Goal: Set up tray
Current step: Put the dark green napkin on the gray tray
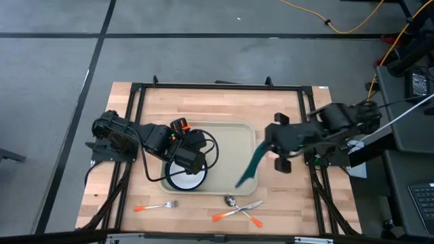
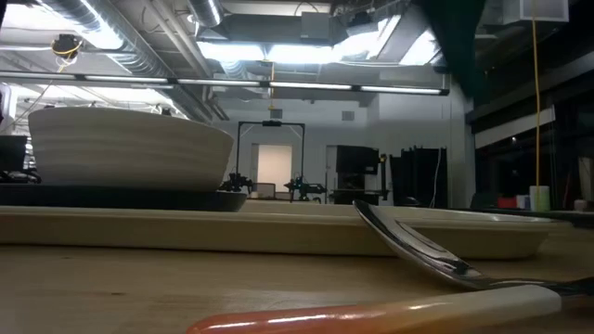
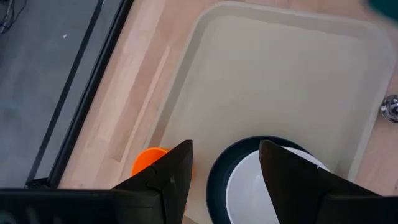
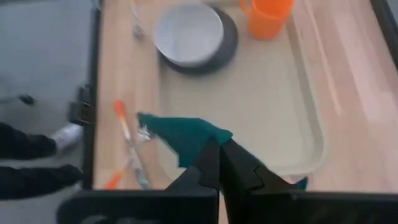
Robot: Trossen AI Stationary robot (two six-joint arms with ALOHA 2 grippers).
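The pale beige tray (image 1: 234, 139) lies mid-table. On its near left part a white bowl (image 1: 186, 176) sits in a dark round plate (image 3: 217, 180), and an orange cup (image 1: 178, 124) stands further back. My left gripper (image 3: 227, 165) hovers open well above the plate and bowl, touching nothing. My right gripper (image 4: 221, 163) is above the tray's right edge, shut on the dark green napkin (image 1: 252, 164). My right gripper pinches the napkin between its two fingers at an upper edge (image 4: 202, 146), coming from above and slanting down. The cloth hangs slack below the fingers in a long drooping strip, and its lower tip (image 1: 239, 181) is above the tray's near right corner, lifted clear.
Near the table's front edge lie a fork (image 1: 154, 205), a spoon (image 1: 230, 200) and orange-handled cutlery (image 1: 237, 213). The tray's right half (image 4: 261, 93) is bare. Black frame rails run along the table's sides. A person's shoe and leg show beside the table (image 4: 65, 137).
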